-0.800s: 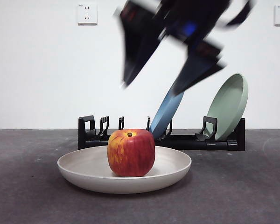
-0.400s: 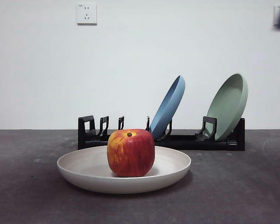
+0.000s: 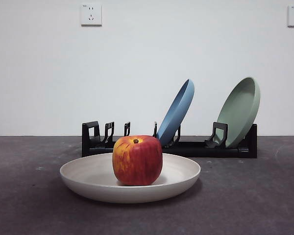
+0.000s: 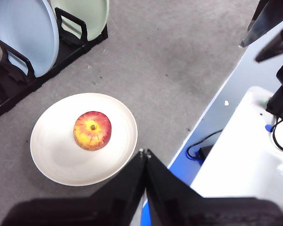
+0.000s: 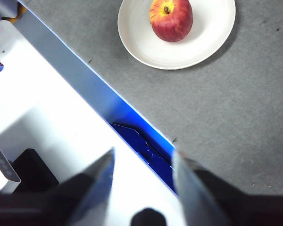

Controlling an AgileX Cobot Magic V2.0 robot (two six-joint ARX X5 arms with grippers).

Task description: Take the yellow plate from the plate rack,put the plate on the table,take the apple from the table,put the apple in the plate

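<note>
The red apple [image 3: 137, 160] stands upright in the middle of the yellow plate [image 3: 85, 178], which lies flat on the dark grey table [image 3: 245, 196] in front of the black plate rack [image 3: 95, 139]. Both also show in the left wrist view, the apple [image 4: 92, 130] on the plate [image 4: 52, 155], and in the right wrist view, the apple [image 5: 171, 19] on the plate [image 5: 212, 33]. My left gripper [image 4: 144, 153] is shut and empty, pulled back above the table's edge. My right gripper [image 5: 142, 157] is open and empty, back over the table's edge. Neither arm shows in the front view.
A blue plate [image 3: 176, 112] and a pale green plate [image 3: 239, 111] lean in the rack's right half; its left slots [image 3: 109, 131] hold nothing. The white and blue robot base [image 4: 245, 155] lies beyond the table's edge.
An open gripper that hung above the apple a second ago has risen and left the front view toward the upper right. The apple and plate have not moved.
</note>
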